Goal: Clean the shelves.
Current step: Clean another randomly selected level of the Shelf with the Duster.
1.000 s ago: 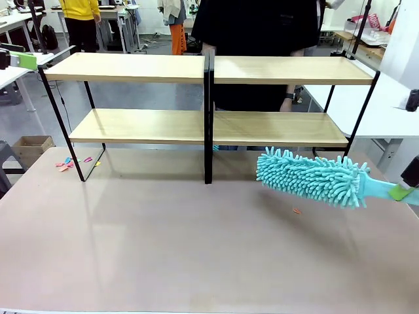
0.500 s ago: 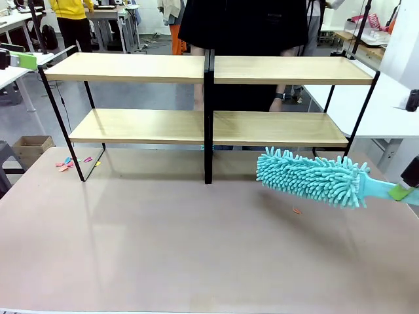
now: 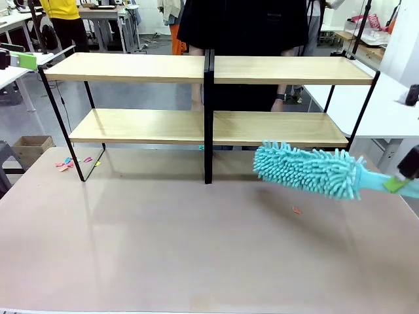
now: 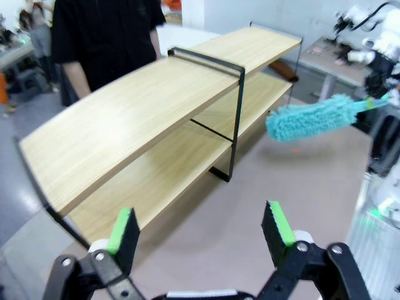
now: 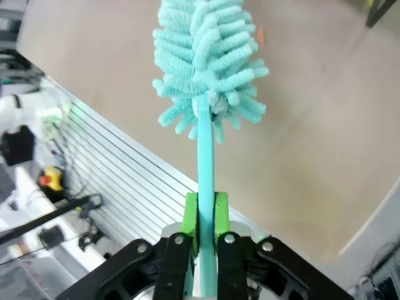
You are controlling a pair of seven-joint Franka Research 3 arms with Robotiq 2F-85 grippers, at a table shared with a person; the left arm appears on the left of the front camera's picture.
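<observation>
Duster (image 3: 308,170) lifted slightly toward shelves (image 3: 206,69); right jaws pinching its handle; left jaws spread, empty.

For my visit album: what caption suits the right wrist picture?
End effector shut on the handle of a turquoise microfibre duster, held out over the beige table.

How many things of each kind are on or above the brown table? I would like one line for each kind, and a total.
Shelf units: 2
Duster: 1
Coloured scraps: about 8
Total: about 11
</observation>
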